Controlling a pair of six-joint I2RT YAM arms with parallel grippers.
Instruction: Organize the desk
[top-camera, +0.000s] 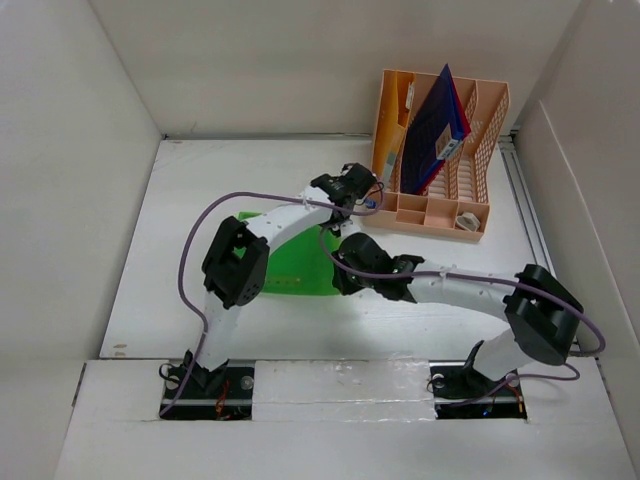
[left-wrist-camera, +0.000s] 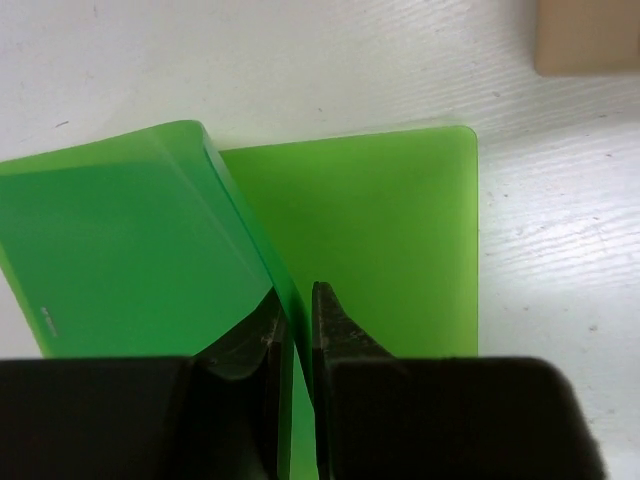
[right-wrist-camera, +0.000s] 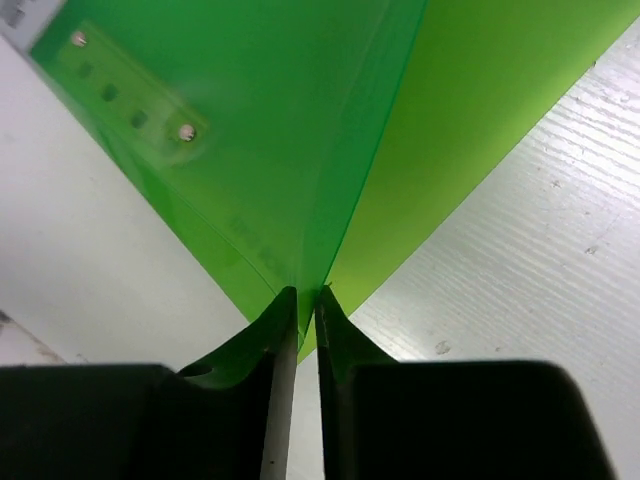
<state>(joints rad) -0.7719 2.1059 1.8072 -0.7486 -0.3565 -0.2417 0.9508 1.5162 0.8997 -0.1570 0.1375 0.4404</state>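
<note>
L jaws are clenching tight on the lifted flap of the green folder. R jaws are pinching another edge of the same folder, so I'm gripping it w/ both arms. Folder is lying part-open mid-table. The white table is spreading under it all, walled in white. Peach file rack is sitting far right w/ a blue binder leaning inside.
</note>
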